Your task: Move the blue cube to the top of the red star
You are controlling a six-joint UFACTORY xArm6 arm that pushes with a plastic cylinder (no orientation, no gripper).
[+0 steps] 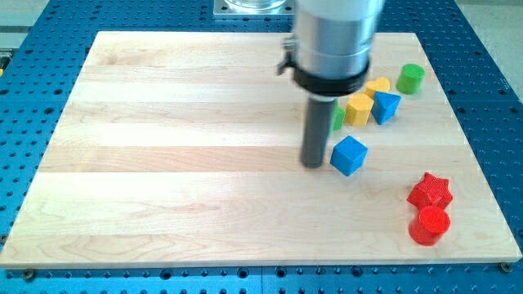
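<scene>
With no claw to report, the rod's tip [314,164] sits just left of the blue cube [349,155], placed to shove it rightward toward the spot above the red star [430,190] on the tabletop [163,163].

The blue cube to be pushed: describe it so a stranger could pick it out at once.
On the wooden board, look right of centre, where my tip rests. The blue cube sits alone just to the tip's right, up-left of the red star. The other blue block is packed among yellow blocks nearer the view's top.
</scene>
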